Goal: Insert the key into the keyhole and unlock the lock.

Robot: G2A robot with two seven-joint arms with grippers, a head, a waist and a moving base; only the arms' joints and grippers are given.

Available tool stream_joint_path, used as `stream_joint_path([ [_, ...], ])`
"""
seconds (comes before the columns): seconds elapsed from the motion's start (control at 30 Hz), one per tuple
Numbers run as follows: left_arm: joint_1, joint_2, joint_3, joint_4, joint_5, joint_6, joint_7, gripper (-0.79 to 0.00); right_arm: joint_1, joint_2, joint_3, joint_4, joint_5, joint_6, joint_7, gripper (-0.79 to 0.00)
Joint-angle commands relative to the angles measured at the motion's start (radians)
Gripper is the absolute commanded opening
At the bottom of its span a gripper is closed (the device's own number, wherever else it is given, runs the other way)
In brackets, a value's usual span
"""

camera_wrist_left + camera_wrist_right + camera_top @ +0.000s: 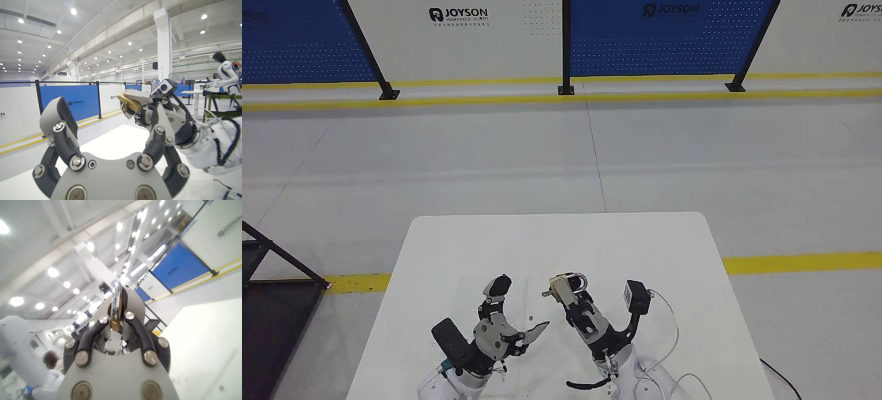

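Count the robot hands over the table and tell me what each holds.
2. The left hand is open and empty above the white table. The right hand, beside it, is shut on the brass padlock, with a key in its keyhole.

Low in the top view, over the desk (642, 240), the lock (563, 288) sits right of the left gripper (518, 310), apart from it; the key (124, 107) sticks in the lock.

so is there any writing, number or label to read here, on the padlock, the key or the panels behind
padlock: no text can be read on its brass body
key: too small to read any stamp
barrier panels: a printed logo and word, brand print only, not quoted; no numbers or signs
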Motion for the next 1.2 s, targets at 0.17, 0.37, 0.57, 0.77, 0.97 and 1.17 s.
stream_joint_path([
  [0.17,0.004,0.007,-0.002,-0.012,-0.062,-0.075,-0.071,-0.566,0.003,-0.001,-0.002,0.001,0.002,0.002,0.003,-0.785],
  [0.37,-0.004,0.009,0.006,-0.015,-0.064,-0.079,-0.088,-0.637,0.003,0.0,-0.001,0.002,0.007,0.0,0.006,-0.785],
  [0.57,-0.014,0.011,0.022,-0.003,-0.032,-0.064,-0.087,-0.659,0.005,0.0,-0.002,0.004,0.017,-0.009,0.02,-0.785],
  [0.77,-0.023,0.013,0.031,0.0,-0.032,-0.059,-0.089,-0.671,0.006,0.001,-0.005,0.005,0.022,-0.01,0.034,-0.785],
  [0.97,-0.026,0.016,0.035,0.002,-0.023,-0.047,-0.09,-0.665,0.008,0.001,-0.006,0.007,0.029,-0.011,0.048,-0.785],
  [1.17,-0.026,0.019,0.037,0.008,-0.02,-0.035,-0.085,-0.631,0.005,0.002,-0.007,0.002,0.028,-0.011,0.051,-0.785],
])
